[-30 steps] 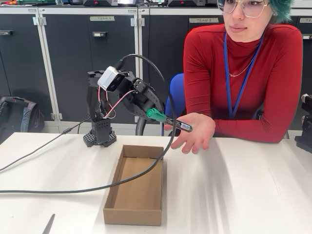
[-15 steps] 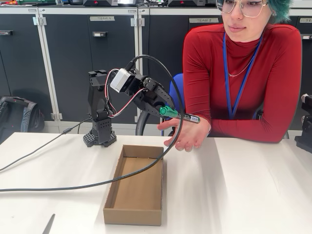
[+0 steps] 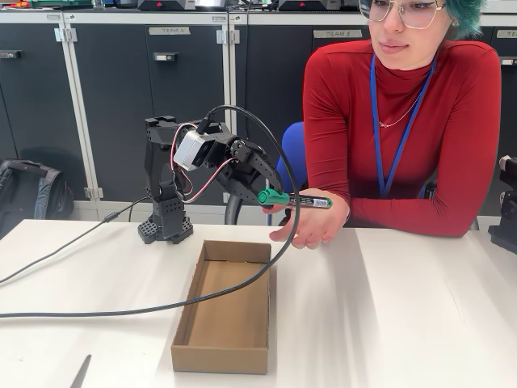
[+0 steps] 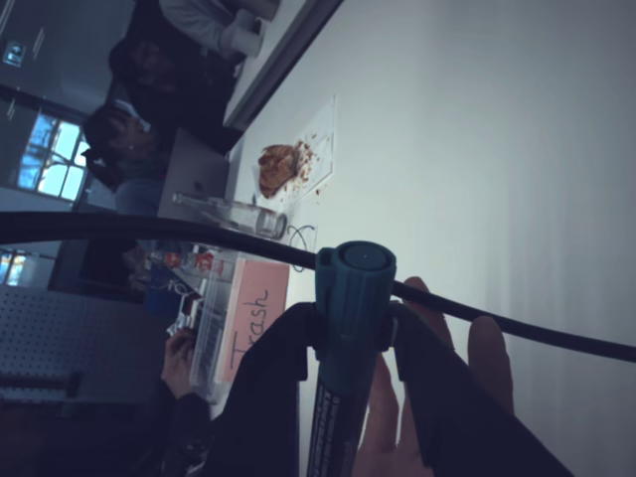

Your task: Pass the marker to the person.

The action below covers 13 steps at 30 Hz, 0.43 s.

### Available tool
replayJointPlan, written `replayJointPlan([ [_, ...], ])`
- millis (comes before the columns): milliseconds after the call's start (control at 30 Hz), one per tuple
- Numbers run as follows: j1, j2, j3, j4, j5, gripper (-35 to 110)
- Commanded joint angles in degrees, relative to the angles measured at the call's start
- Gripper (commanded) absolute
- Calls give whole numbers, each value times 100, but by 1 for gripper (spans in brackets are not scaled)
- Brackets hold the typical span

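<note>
- Gripper (image 3: pixel 266 196) is pinching the marker (image 3: pixel 296 199) by its green cap, both fingers pressing on the cap; the wrist view is showing the same clamp (image 4: pixel 350 343) with the cap end pointing at the camera.
- Marker is lying roughly level, sticking out of the jaws toward the person (image 3: pixel 404 121), white label facing the fixed camera. My read: held level so the free end is arriving first and there is barrel to grab.
- Directly under the marker's free end, the person's hand (image 3: pixel 311 226) is waiting palm-up, fingers loosely curled. Marker looks just above the palm; I cannot tell whether it is touching.
- In the wrist view the hand (image 4: pixel 437 397) is sitting right behind the barrel, so alignment is looking good.
- Handover is looking close to done, judging by this: release is the remaining step, and opening too early or off the palm risks the marker rolling off onto the table (image 3: pixel 420 315).
- Below and to the left of the gripper in the fixed view, a cardboard box (image 3: pixel 226 311) is sitting open on the table; nothing is visible inside it.
- Black cable (image 3: pixel 121 311) is looping down from the arm, crossing over the box and trailing off across the table; it is also crossing in front of the marker in the wrist view.
</note>
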Motion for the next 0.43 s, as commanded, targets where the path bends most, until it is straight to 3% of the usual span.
replayJointPlan([
  [0,-18,501,9,-167,-158,17],
  [100,-35,519,44,-158,-176,33],
  [400,-114,589,202,-396,-308,41],
])
